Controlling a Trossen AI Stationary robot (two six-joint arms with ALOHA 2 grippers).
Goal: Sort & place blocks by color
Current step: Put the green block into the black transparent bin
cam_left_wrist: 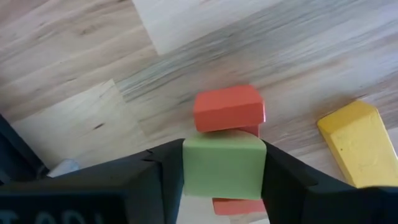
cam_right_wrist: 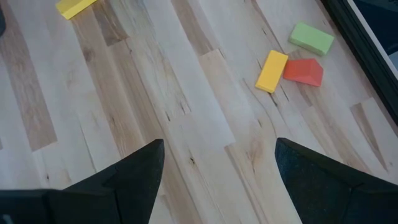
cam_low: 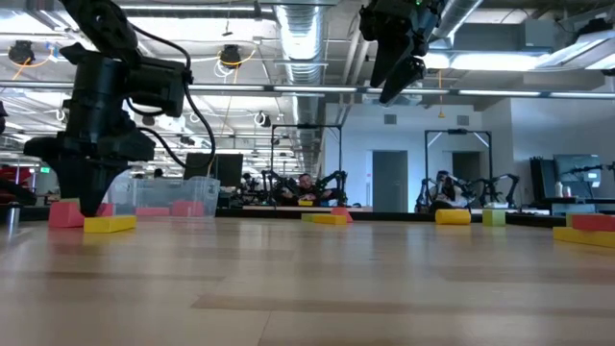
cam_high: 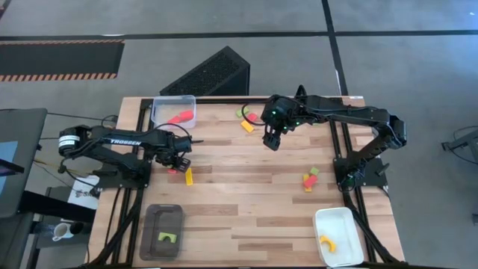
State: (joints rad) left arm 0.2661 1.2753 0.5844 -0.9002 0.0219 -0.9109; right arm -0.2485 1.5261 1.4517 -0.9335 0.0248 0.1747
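A light green block (cam_left_wrist: 222, 165) lies on top of a red block (cam_left_wrist: 229, 109) on the wooden table, with a yellow block (cam_left_wrist: 359, 143) beside them. My left gripper (cam_high: 173, 161) points down over the pile at the table's left, its fingers closed against the green block. My right gripper (cam_high: 270, 142) hangs open, high above the table's far middle, with nothing between its fingers (cam_right_wrist: 124, 180). More blocks lie near the far edge (cam_high: 246, 119) and at the right (cam_high: 310, 179). My left gripper pinches the green block by two opposite sides (cam_left_wrist: 189, 165), one finger on each. The fingers come from above, pointing down. The block sits level on the red block beneath it, which shows past two of its edges.
A clear tray (cam_high: 157, 104) at the far left holds a red piece. A dark grey tray (cam_high: 153, 217) at the near left holds a green arch. A white tray (cam_high: 343, 217) at the near right holds a yellow piece. Bare wood lies across the table's middle.
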